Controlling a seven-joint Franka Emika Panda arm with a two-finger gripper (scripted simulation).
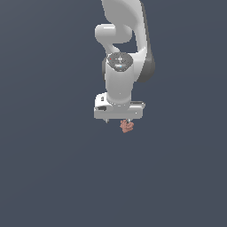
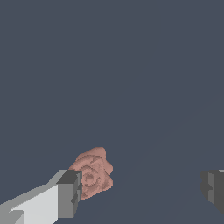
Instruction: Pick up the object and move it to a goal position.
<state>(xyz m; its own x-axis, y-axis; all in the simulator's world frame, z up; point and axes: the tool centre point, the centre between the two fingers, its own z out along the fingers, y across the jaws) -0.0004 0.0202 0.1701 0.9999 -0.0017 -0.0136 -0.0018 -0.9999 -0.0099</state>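
Observation:
The object (image 1: 127, 127) is a tiny lumpy salmon-pink blob just below the white hand, under the finger on the exterior view's right. My gripper (image 1: 117, 120) points straight down with its jaws wide apart. In the wrist view the object (image 2: 92, 171) lies right beside one grey finger pad (image 2: 69, 193), which covers part of it. The other pad (image 2: 213, 190) is far from it, and the wide gap of the gripper (image 2: 141, 192) is otherwise empty. I cannot tell whether the pad touches the blob.
A plain dark blue-grey surface (image 1: 53, 177) fills both views. The white arm (image 1: 124, 40) rises behind the hand.

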